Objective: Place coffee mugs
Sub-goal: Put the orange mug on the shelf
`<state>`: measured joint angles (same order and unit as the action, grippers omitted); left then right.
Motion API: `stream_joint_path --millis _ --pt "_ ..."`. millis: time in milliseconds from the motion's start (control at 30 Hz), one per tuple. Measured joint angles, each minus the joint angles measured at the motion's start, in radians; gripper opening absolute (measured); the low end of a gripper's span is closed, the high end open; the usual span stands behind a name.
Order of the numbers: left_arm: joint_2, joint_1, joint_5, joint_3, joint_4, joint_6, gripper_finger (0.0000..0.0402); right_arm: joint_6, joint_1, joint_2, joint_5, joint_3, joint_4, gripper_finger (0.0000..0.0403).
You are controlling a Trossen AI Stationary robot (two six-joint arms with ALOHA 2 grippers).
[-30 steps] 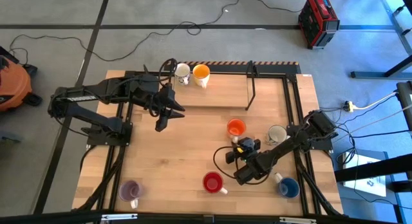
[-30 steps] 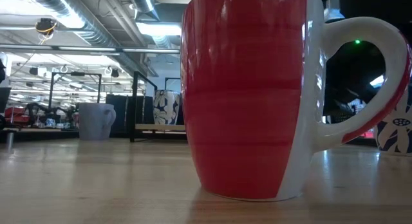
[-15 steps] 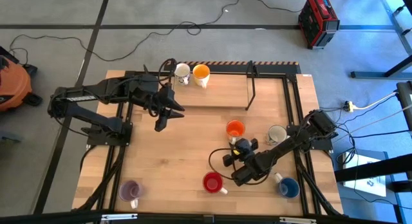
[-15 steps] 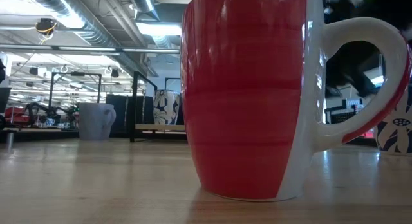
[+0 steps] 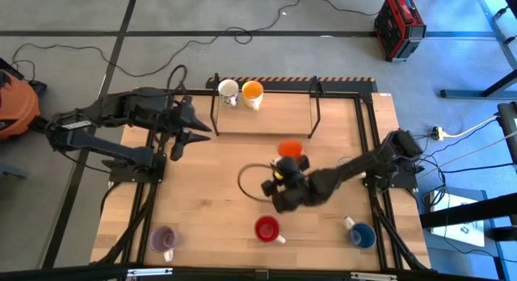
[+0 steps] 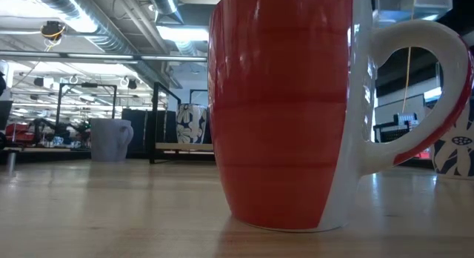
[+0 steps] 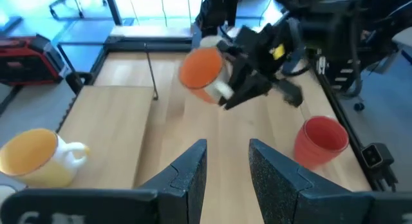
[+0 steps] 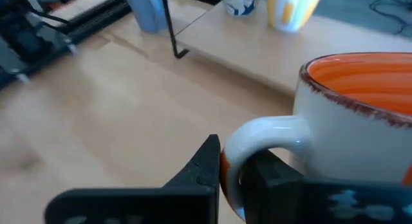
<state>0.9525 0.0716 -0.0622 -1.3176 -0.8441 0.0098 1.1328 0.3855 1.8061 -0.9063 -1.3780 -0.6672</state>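
**A:** What is the right gripper (image 8: 233, 169) doing?

**B:** Its dark fingers are clamped on the white handle of the orange-red ceramic mug (image 5: 289, 147), and the mug is off the wood. Half a second ago that mug was standing on the table just right of the middle; now it hangs over the middle of the wooden table (image 5: 218, 200), carried toward the raised wooden shelf (image 5: 266, 119) at the far edge.

**A:** And the left gripper (image 7: 226, 161)?

**B:** Spread apart and empty. That arm has pulled back toward the table's left edge, so the way to the shelf is freer.

**A:** What stands on the shelf already?

**B:** A white mug with dark markings (image 5: 229, 91) and a yellow-orange mug (image 5: 253, 92), side by side at its far-left end.

**A:** What's left?

**B:** The red mug (image 5: 266, 228), the blue mug (image 5: 362, 234) and a pale purple mug (image 5: 163, 239) sit along the near edge. I'd judge the carried mug goes to the shelf next, with several more to follow.
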Motion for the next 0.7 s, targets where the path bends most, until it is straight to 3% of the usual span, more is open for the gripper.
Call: stream_joint_path --millis 233,433,600,700 --pt "-0.049 0.0 0.002 0.04 -0.013 -0.018 0.011 -0.276 -0.133 0.0 0.108 -0.022 0.134 0.0016" --pt "-0.065 0.0 -0.004 0.071 -0.008 -0.049 0.011 -0.523 -0.215 0.001 0.281 0.02 0.313 0.0016" --pt "-0.072 0.0 -0.006 0.092 -0.002 -0.063 0.011 -0.666 -0.228 0.001 0.46 0.101 0.609 0.0016" --pt "-0.071 0.0 -0.007 0.113 0.018 -0.088 0.011 -0.667 -0.201 0.001 0.503 0.193 0.803 0.0016"
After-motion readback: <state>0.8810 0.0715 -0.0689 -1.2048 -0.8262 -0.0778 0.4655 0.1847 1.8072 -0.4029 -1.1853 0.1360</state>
